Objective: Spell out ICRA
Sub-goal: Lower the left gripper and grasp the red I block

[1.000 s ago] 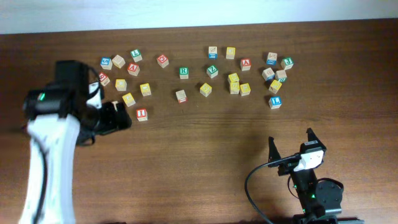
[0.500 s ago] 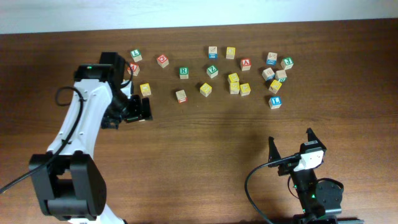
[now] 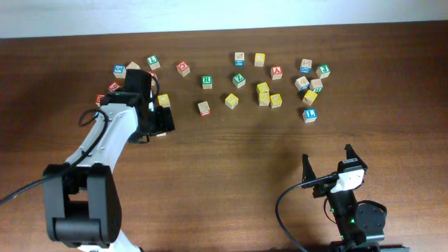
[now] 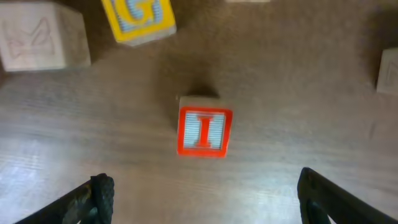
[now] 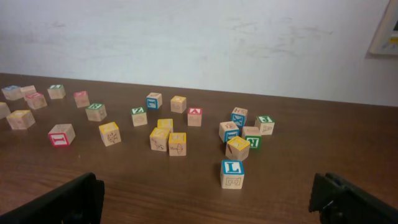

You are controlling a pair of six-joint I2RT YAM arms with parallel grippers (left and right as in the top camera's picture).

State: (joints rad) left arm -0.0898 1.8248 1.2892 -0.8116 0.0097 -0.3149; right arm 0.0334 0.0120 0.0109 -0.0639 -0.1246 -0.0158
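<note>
Over on the left side of the table [image 3: 224, 189], my left gripper [image 3: 159, 124] is coming down over the near edge of the block scatter, and from overhead it covers whatever is under it. The wrist cam sorts that out. The red I block [image 4: 204, 132] sits flat on the wood, letter up, centred between the two fingers [image 4: 99, 193] but a bit ahead of the tips, with nothing touching it. The jaws are spread wide, so there's loads of room on either side. A yellow G block [image 4: 138, 18] sits just past it at the top of that view, with a plain wooden block [image 4: 37, 34] off to its left.

Moving right, the green R block [image 3: 206, 82] sits by itself further back, well apart from the I. Further along is a red A block [image 3: 276, 71]. I can't make out a C for sure from any view because the letters are too small.

Far right, a blue L block [image 3: 310, 114] sits at the near side of the right-hand bunch. The right gripper [image 3: 327, 155] is down near my edge of the table, well apart from every block, jaws wide and holding nothing.
</note>
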